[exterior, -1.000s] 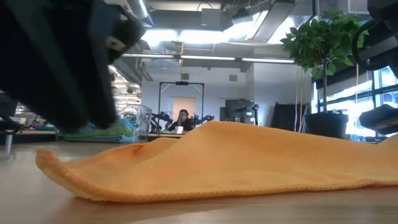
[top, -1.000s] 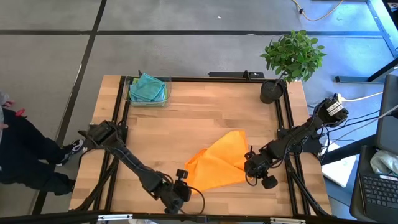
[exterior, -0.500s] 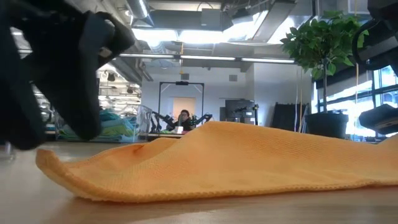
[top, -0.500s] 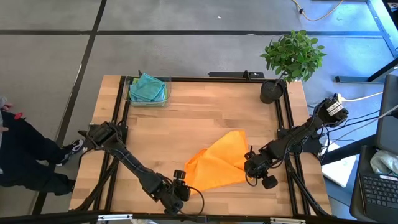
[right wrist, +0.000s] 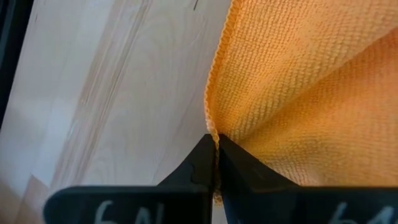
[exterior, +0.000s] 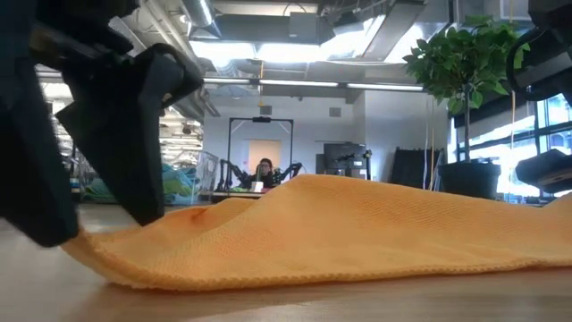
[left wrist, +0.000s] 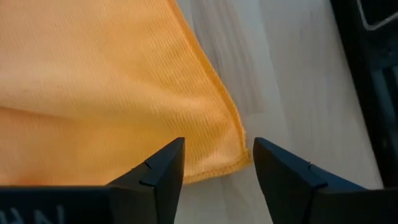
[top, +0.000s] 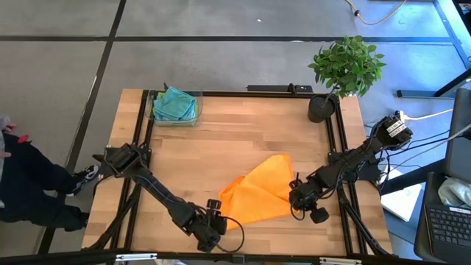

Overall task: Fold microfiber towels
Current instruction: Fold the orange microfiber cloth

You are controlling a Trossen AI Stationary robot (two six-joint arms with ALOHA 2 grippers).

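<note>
Hidden, cropped and indistinct items

Low view: left gripper [exterior: 98, 134], a blurred dark mass at frame left, cut by the top and left edges and covering the orange towel's [exterior: 340, 233] left end; the towel runs off frame right. High view: folded towels [top: 175, 104] in a clear bin [top: 155, 118] upper left, count unreadable; person [top: 22, 177] cropped at left edge.

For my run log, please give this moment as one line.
left hand: open at orange towel corner | right hand: shut on towel edge | fold: not done
</note>
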